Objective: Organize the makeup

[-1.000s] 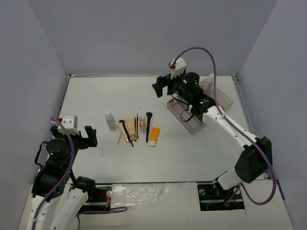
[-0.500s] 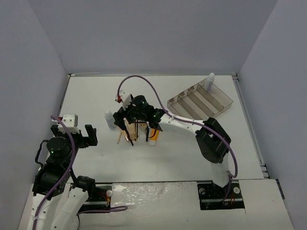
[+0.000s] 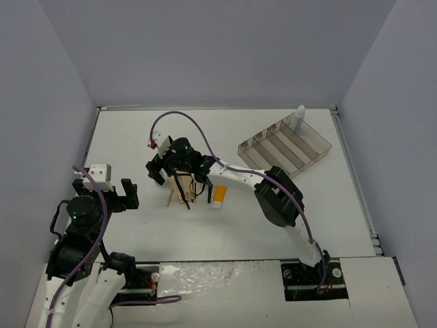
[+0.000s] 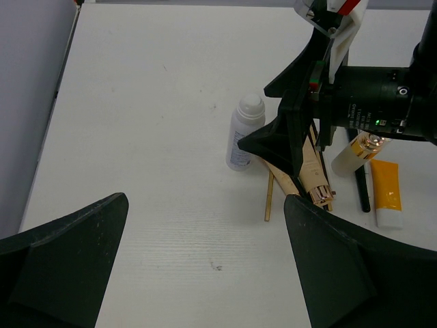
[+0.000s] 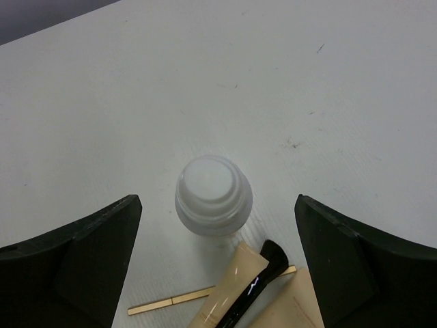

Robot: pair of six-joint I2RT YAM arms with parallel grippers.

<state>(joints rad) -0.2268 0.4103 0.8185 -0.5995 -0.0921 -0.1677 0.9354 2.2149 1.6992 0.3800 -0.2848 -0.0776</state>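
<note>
The makeup lies in a loose pile left of centre on the table. An upright white bottle (image 5: 214, 195) stands at the pile's left end, seen from above between the fingers of my open right gripper (image 5: 218, 205), which touch nothing. In the top view that right gripper (image 3: 162, 171) covers the bottle. Beside the white bottle (image 4: 242, 133) lie a tan tube (image 5: 239, 294), a black brush (image 5: 266, 273), a thin tan stick (image 4: 269, 198), an orange white-capped tube (image 3: 218, 196) and a small gold-topped bottle (image 4: 358, 154). My left gripper (image 4: 206, 201) is open over bare table, near-left of the pile.
A clear smoky divided tray (image 3: 283, 147) stands at the back right, with a second white bottle (image 3: 299, 117) upright at its far end. The right arm stretches across the middle of the table. Grey walls close in the left, back and right sides.
The right arm swung from over the tray to the makeup pile, then shifted a little further left, over the white bottle. The left arm has not moved.
</note>
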